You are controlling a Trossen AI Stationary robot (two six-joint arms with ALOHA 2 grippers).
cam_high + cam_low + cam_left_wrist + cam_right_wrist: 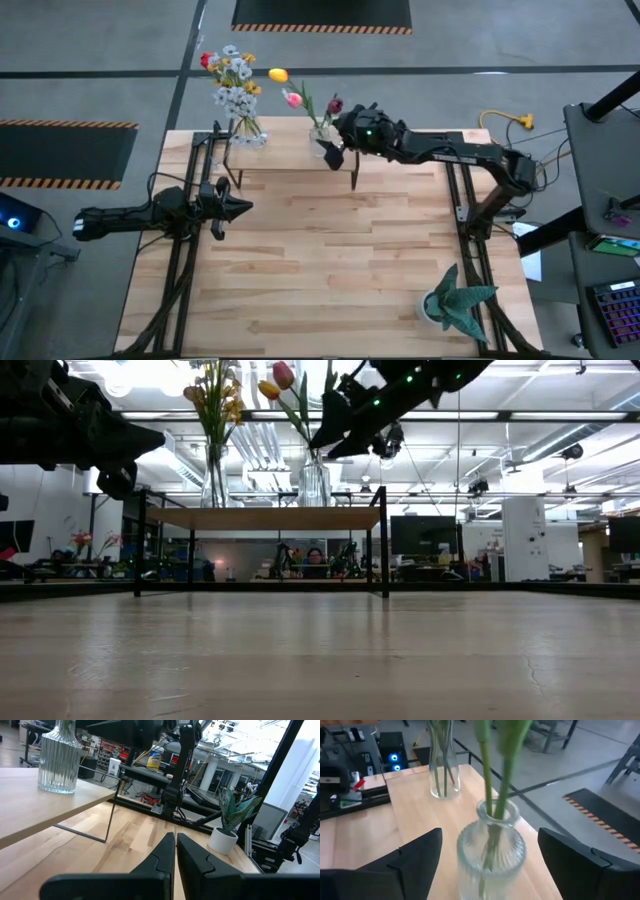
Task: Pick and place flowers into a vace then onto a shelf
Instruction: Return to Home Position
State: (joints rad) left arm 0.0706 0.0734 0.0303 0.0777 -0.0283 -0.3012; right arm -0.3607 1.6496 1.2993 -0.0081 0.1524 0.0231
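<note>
Currently, the shelf [285, 157] stands at the 12 o'clock edge of the table [330, 260] in the high view and carries two clear vases, both upright. Left vase [247, 132], toward 11 o'clock: holds white blooms with red and yellow flowers [234, 78]. Right vase [490, 857], near 12 o'clock: ribbed glass, holds a pink tulip [293, 98] and a maroon tulip [335, 104]. Right gripper [489, 839]: positioned at the right vase, jaws apart, one finger on each side of the glass with a gap showing on both sides in the right wrist view. Left gripper [237, 207]: above the table at 9 o'clock, well apart from the shelf, tip pointing toward 3 o'clock, jaws together with nothing between them. A potted plant [455, 300] stands at 5 o'clock
</note>
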